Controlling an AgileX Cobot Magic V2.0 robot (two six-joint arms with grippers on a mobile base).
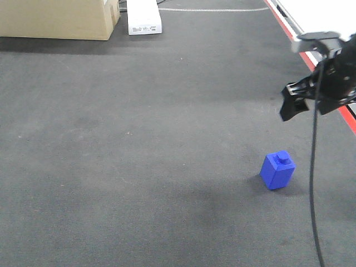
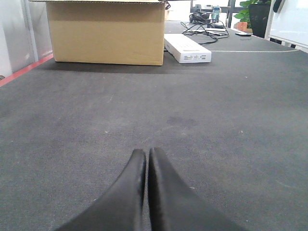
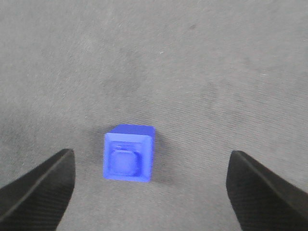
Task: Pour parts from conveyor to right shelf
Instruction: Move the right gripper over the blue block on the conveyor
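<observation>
Soft, even light; faint shadow left of the block [image 1: 277,170]; right-wrist view blurred, perhaps defocused.

You have a dark grey carpeted floor [image 1: 139,139] filling the front view, flecked with a few pale specks. In the lower right of that frame a small blue block [image 1: 277,170] stands upright on it, round stud on top, well apart from the boxes. At the upper left a cardboard box [image 1: 55,19] sits on the floor, with a flat white box [image 1: 144,16] just beside it. In the left wrist view, a red stripe [image 2: 24,70] runs along the floor at the left, and dark cables [image 2: 204,26] lie past the white box.
</observation>
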